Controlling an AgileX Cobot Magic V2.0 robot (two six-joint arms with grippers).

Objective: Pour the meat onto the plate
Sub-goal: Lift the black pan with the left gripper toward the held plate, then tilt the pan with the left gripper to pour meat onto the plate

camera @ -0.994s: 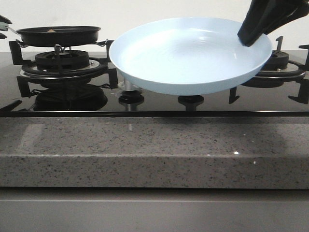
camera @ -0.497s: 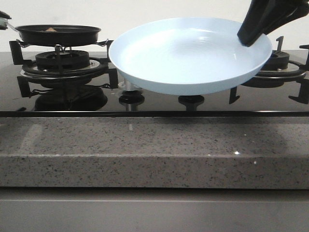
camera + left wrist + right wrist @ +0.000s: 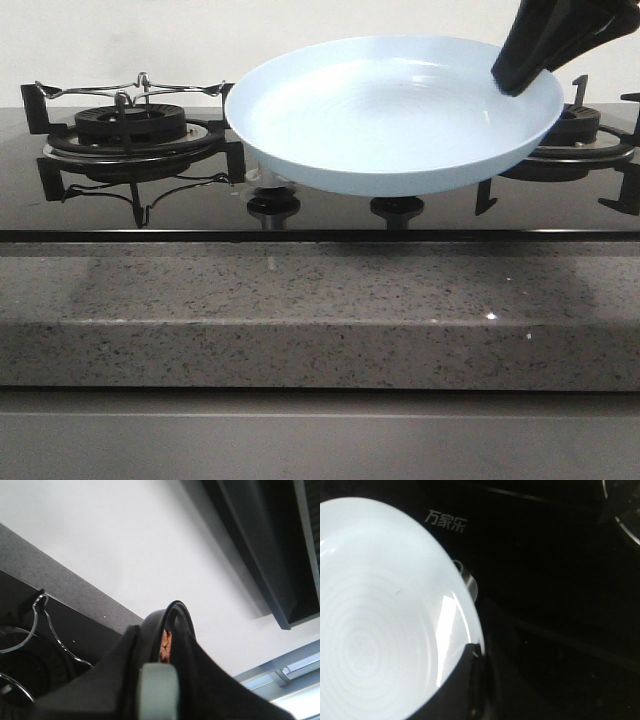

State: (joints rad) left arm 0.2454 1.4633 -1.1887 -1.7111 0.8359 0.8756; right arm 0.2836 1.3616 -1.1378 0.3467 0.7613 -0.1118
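The pale light-blue plate (image 3: pixel 390 120) hangs tilted above the middle of the hob, held by its far right rim. My right gripper (image 3: pixel 520 68) is shut on that rim; the right wrist view shows the plate (image 3: pixel 380 615) and the gripper (image 3: pixel 476 680) on its edge. The plate is empty. The black frying pan (image 3: pixel 172 615) is out of the front view. In the left wrist view it shows edge-on, tilted, with orange-brown meat (image 3: pixel 165 644) inside. My left gripper (image 3: pixel 159 685) is shut on the pan's grey handle (image 3: pixel 158 695).
The left burner and its wire grate (image 3: pixel 130 125) stand bare. The right burner (image 3: pixel 590 135) is behind the plate. Two knobs (image 3: pixel 272 205) sit under the plate. A speckled stone counter edge (image 3: pixel 320 310) runs along the front. A range hood (image 3: pixel 260 545) is overhead.
The pan has been lifted off the left burner and has gone up out of the front view. The plate and right gripper have not moved.
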